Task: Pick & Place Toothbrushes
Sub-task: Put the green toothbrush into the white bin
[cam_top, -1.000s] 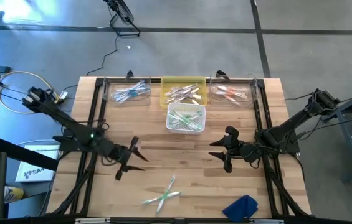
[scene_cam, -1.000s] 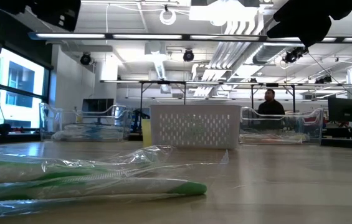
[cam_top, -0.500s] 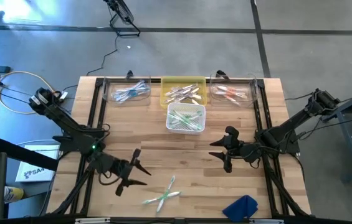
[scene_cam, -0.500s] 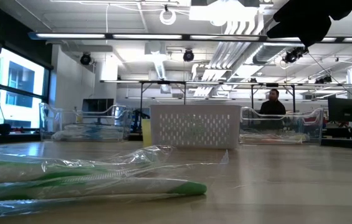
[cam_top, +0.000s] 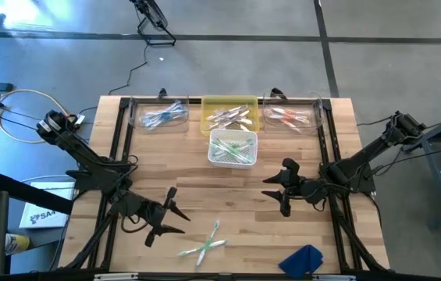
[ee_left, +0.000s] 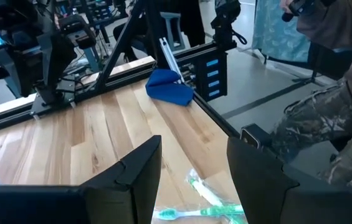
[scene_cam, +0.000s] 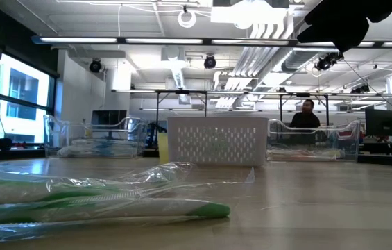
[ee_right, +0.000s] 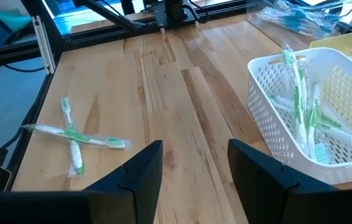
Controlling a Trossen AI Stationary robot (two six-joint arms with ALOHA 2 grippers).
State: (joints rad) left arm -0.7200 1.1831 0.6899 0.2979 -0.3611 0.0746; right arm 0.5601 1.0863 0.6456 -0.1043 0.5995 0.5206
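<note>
Two green-and-white toothbrushes (cam_top: 204,243) in clear wrappers lie crossed on the wood near the table's near edge. They also show in the low view (scene_cam: 98,205) and the right wrist view (ee_right: 73,138). My left gripper (cam_top: 178,219) hangs open just left of them, and in its wrist view (ee_left: 191,149) a toothbrush (ee_left: 208,200) lies between the fingers, untouched. My right gripper (cam_top: 268,188) waits open over the table's right middle (ee_right: 194,152). A white basket (cam_top: 233,148) holds several more green toothbrushes.
A yellow bin (cam_top: 229,115) between two clear bins (cam_top: 158,115) (cam_top: 290,117) stands along the far edge, each with toothbrushes. A blue cloth (cam_top: 302,260) lies at the near right corner. A person's camouflage trousers show beyond the table. Bare wood lies between the grippers.
My left gripper has moved toward the table's near edge, closer to the crossed toothbrushes, and then kept still. The toothbrushes have stayed where they were.
</note>
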